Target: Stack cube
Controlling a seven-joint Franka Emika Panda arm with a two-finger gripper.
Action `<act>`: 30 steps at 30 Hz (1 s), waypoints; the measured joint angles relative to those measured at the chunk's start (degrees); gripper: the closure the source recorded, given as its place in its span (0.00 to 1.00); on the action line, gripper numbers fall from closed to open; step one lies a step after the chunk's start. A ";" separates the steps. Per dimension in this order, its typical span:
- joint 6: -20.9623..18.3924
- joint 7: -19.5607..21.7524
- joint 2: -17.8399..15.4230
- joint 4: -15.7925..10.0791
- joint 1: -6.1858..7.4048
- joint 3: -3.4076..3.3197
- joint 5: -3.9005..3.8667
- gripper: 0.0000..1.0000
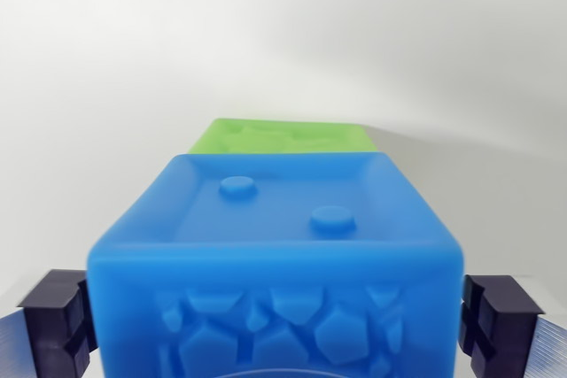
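Between open jaws, blue cube [276, 254] squarely faces green cube [283, 137].

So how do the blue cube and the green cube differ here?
The blue cube sits between the gripper pads, filling the near view; the green cube lies beyond it, mostly hidden. Blue's top shows two round studs; green's shows an irregular raised shape. Both have recessed tops with rounded rims.

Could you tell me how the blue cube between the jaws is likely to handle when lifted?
The blue cube looks matte and rubbery, so it probably grips well and gives slightly. Its flat sides suggest no rolling. The recessed top with two studs hints at a hollow, light body.
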 joint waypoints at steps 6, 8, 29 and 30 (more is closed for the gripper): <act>-0.37 0.00 -0.50 -0.04 0.00 0.00 0.00 0.00; -0.63 0.00 -0.87 -0.09 0.00 0.00 0.00 0.00; -7.35 0.04 -8.26 -0.59 0.02 -0.07 -0.09 0.00; -7.81 0.05 -8.73 -0.59 0.03 -0.07 -0.10 0.00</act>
